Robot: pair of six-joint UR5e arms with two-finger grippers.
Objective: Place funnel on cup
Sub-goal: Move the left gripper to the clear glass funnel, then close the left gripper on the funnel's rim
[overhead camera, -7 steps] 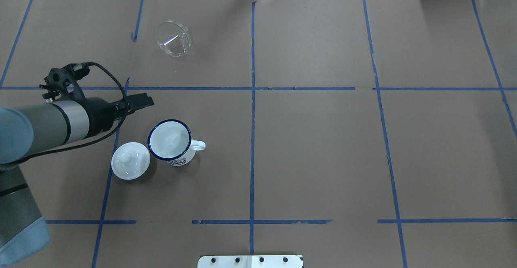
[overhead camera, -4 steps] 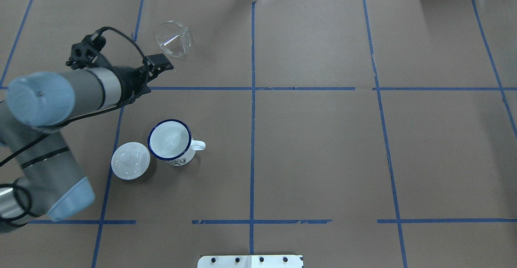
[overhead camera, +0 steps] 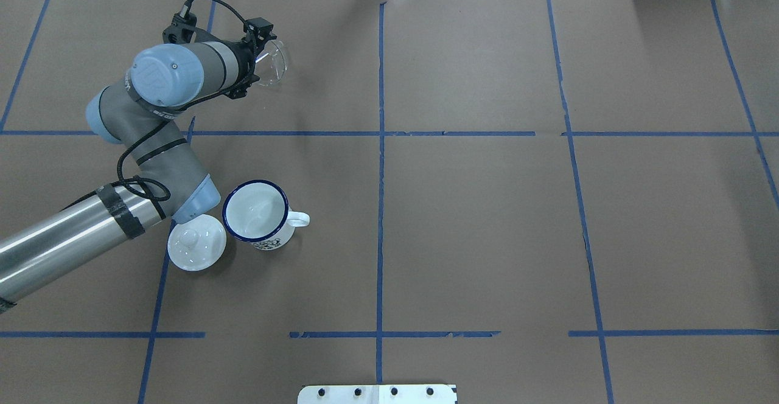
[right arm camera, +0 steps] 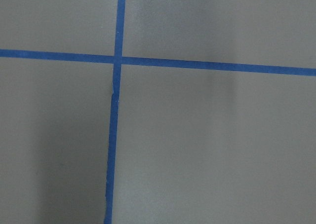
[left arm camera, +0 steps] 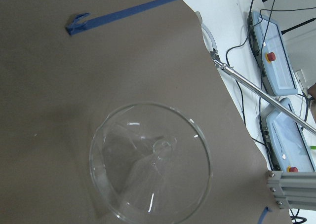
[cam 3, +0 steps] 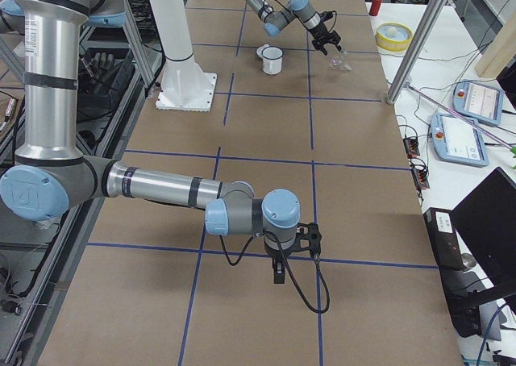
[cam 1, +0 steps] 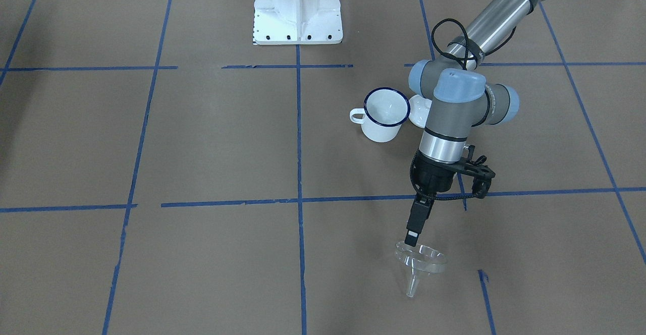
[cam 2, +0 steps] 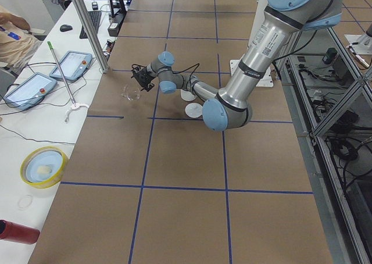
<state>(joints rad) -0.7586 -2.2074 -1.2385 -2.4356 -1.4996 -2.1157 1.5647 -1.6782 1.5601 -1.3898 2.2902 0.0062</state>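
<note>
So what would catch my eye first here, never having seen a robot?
Probably the big grey and blue left arm, bent over the brown table with its black fingers close to the rim of a clear funnel that lies tilted. Closer to the robot's base stands a white cup with a dark blue rim, with a round white lid beside it.

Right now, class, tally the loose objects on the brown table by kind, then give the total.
clear funnel: 1
white mug: 1
white lid: 1
Total: 3
</note>
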